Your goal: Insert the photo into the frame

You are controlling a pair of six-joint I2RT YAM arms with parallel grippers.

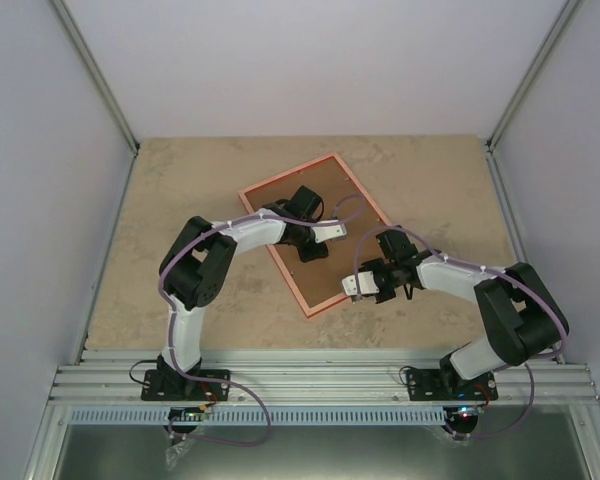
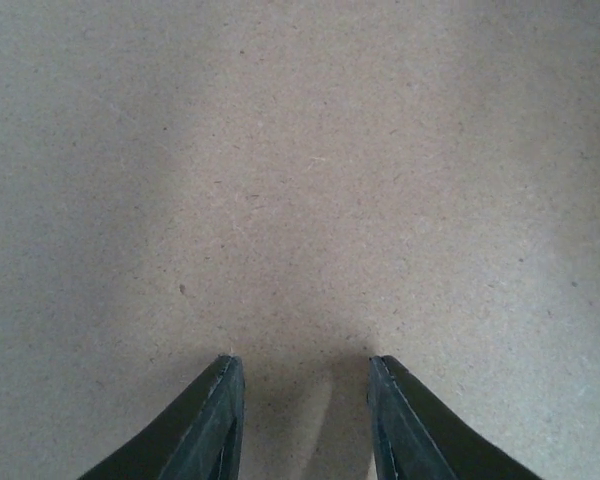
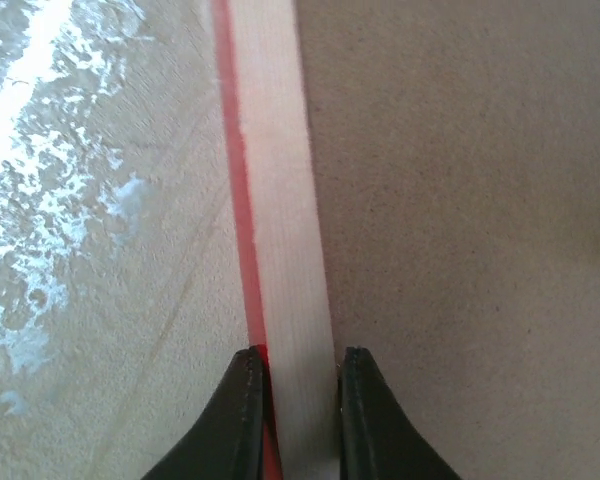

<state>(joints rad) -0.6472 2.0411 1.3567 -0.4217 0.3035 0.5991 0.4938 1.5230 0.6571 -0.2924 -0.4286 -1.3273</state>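
Since the frame is lying back-up on the desk with the brown backing board already sitting in it, I'd say we're at the closing-up step. Can't see the photo anywhere; my guess is it's under the board. The left fingers hang low over the board, spread with nothing between them, maybe pressing it flat. The right fingers are pinching the frame's pale rail on its near right side. Next move probably needs a steady hold on that rail while the board gets seated, without dragging the whole frame around.
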